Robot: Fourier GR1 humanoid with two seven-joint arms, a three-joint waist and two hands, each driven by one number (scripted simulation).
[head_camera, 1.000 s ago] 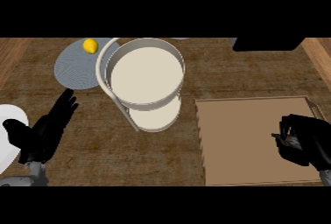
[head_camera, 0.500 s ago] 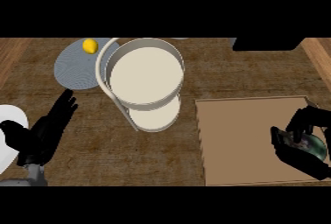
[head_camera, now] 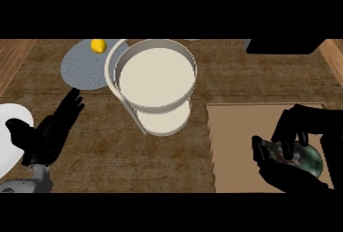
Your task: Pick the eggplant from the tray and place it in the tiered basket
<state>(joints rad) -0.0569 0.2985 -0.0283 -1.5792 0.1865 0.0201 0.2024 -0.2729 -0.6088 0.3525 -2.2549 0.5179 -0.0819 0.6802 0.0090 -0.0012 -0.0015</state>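
Head view: the brown, woven-looking surface fills the picture, with lighter wooden strips along its left and right edges. At the lower right lies a flat tan tray with a thin raised rim. The right hand is over the tray's right part, its fingers curled down from above and the thumb coming up from below, clamped on a dark, glossy rounded thing that appears to be the eggplant. A sizeable shiny part of it shows between and beside the fingers; the rest is hidden by the hand. Whether it rests on the tray or is lifted off it cannot be told.

Left of the tray, near the middle of the surface, stands the tiered basket, cream-coloured, with a large round upper bowl and a smaller lower bowl showing beneath it, joined by a curved pale frame on the left side. Behind the basket to the left lies a round grey plate with a small yellow item on its far edge. A dark block sits at the upper right.

The left hand is at the lower left, fingers straight and slightly spread, holding nothing. Just beside it, at the left edge, is a white rounded shape. No writing or labels can be read anywhere.
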